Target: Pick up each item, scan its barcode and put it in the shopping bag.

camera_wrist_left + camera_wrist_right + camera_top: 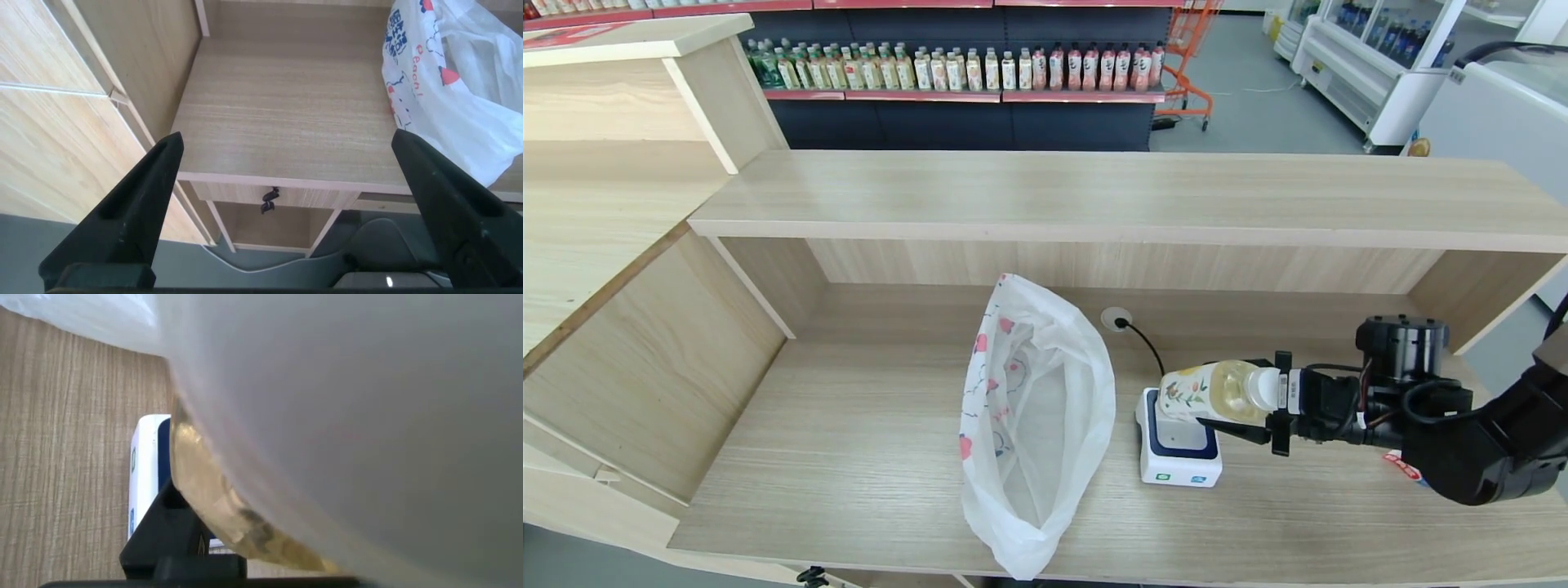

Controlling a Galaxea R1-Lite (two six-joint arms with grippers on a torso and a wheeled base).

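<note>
A clear bottle (pixel 1217 392) of yellowish drink with a flowered label lies sideways in the air just above the white, blue-topped scanner (pixel 1180 453). My right gripper (pixel 1232 394) is shut on the bottle, its arm coming in from the right. In the right wrist view the bottle (pixel 343 416) looms close over the scanner (pixel 151 474). The white shopping bag (pixel 1037 425) with red prints lies open on the counter to the scanner's left. My left gripper (pixel 286 204) is open and holds nothing, out past the counter's front edge and left of the bag (pixel 458 90).
A black cable (pixel 1147 347) runs from the scanner to a hole in the counter's back. The raised shelf (pixel 1127 196) overhangs the rear, and a wooden side wall (pixel 654 359) closes the left. A small red-printed item (pixel 1401 469) lies under the right arm.
</note>
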